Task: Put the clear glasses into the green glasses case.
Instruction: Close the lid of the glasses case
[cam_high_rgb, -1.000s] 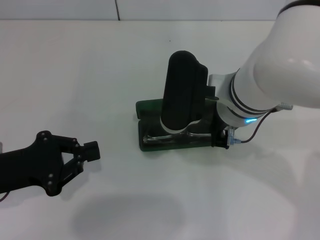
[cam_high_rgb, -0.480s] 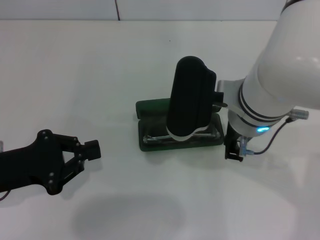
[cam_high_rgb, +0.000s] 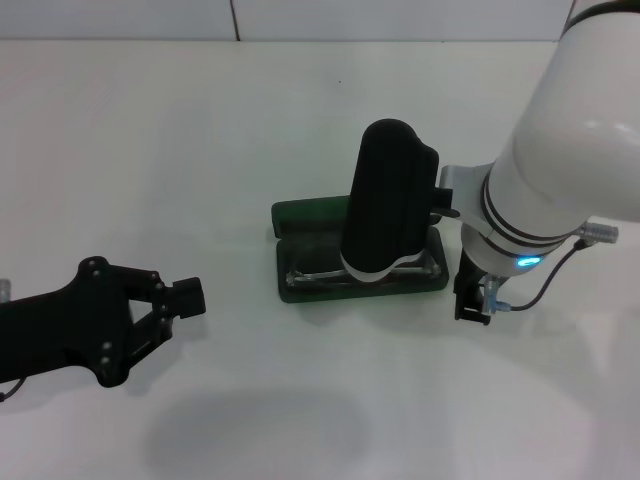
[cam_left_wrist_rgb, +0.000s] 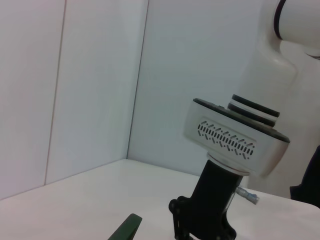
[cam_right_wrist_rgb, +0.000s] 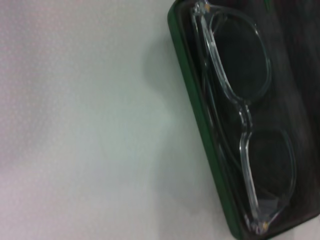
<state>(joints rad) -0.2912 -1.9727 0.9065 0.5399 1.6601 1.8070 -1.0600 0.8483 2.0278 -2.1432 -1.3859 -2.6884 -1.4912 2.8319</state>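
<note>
- The right gripper (cam_high_rgb: 466, 283) has moved a little sideways, away from the green glasses case (cam_high_rgb: 300, 218) over the last second; it was low at the case's right edge, and now it hangs low just beside that edge with more of the tray showing.
- The clear glasses (cam_right_wrist_rgb: 245, 125) lie folded inside the open case, along the near wall on the dark lining, and nothing holds them.
- My reading: the placing is done and the arm is retreating. Only closing the lid might be left, and the task sentence does not ask for that.
- The right gripper's fingers are hidden beneath its dark body, so I cannot tell how they stand.
- The left gripper (cam_high_rgb: 175, 300) sits parked well above the counter (cam_high_rgb: 150, 150), well apart from the case, in the same place as 1 second ago. Its fingers (cam_high_rgb: 186, 296) seem to meet at a dark block, holding nothing.
- No brand, label or lettering can be read on the case or glasses. The only marking is a zigzag vent pattern on the right arm's white wrist housing (cam_left_wrist_rgb: 230, 137).
</note>
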